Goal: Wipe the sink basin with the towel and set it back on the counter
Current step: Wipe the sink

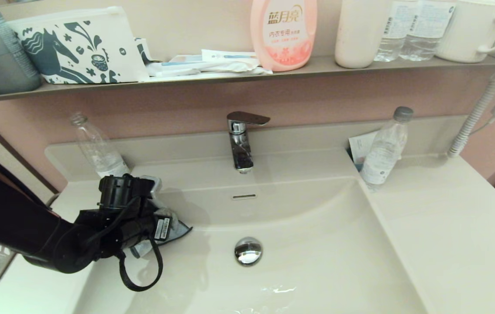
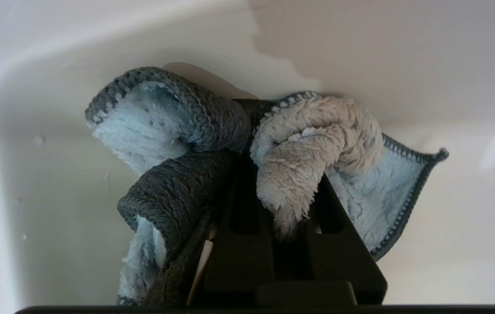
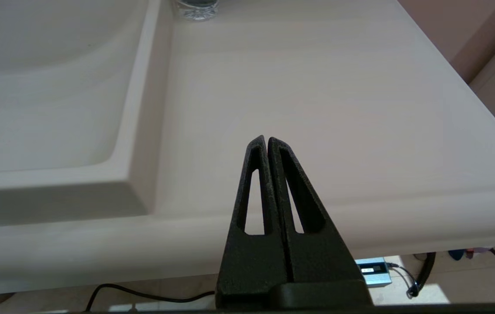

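The light blue-grey towel with its darker teal edge is bunched between the black fingers of my left gripper, which is shut on it. It presses against the glossy wall of the sink basin. In the head view the left arm reaches in from the left and the towel pokes out beside the wrist at the left slope of the sink basin, left of the chrome drain plug. My right gripper is shut on nothing, parked in front of the counter.
A chrome faucet stands behind the basin above the overflow slot. Plastic bottles stand at the back left and back right. The wall shelf carries a horse-print pouch, pink detergent and cups.
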Robot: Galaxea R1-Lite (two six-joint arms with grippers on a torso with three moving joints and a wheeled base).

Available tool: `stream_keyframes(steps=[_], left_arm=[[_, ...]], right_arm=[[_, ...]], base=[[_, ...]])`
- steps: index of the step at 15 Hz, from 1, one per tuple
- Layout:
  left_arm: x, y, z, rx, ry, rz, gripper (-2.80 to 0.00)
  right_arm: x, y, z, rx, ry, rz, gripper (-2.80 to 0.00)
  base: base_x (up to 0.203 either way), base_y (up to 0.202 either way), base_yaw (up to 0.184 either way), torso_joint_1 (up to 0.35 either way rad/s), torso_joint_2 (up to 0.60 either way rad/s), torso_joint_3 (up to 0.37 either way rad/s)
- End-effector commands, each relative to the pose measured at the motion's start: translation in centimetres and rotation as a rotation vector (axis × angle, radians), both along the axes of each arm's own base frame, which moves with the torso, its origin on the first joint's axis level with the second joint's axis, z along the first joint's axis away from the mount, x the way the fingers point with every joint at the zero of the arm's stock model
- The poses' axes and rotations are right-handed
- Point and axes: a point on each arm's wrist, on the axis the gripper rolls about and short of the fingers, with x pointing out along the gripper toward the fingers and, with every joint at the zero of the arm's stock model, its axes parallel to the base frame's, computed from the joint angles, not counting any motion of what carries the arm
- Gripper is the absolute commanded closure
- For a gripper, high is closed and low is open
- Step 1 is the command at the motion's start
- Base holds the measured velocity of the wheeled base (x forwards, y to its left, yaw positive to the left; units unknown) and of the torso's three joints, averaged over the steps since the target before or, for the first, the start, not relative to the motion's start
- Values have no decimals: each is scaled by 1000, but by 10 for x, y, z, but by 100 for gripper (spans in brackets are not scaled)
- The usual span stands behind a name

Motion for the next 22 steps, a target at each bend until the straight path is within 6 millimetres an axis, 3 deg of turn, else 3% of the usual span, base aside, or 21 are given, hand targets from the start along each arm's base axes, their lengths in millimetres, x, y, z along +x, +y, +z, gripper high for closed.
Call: stream_keyframes(steps=[1,6,10,18,22], left_arm=[[2,-11,3,-20,-40,11,0],[-18,-63,17,-29,-99,-64,0],[-38,-110,15,-49,-98,-134,0],[-18,-181,32,-131,-130,-161,0],[-9,-183,31,-127,-126,-144,0]], right_arm=[[0,0,0,-1,1,1,0],[0,0,0,0,1,1,0],[0,0,0,0,1,1,0],[0,0,0,-1,1,1,0],[0,0,0,-1,1,1,0]], base=[[0,0,0,0,0,0],[0,0,0,0,0,0],[0,0,0,0,0,0],[0,0,0,0,0,0],[0,0,0,0,0,0]])
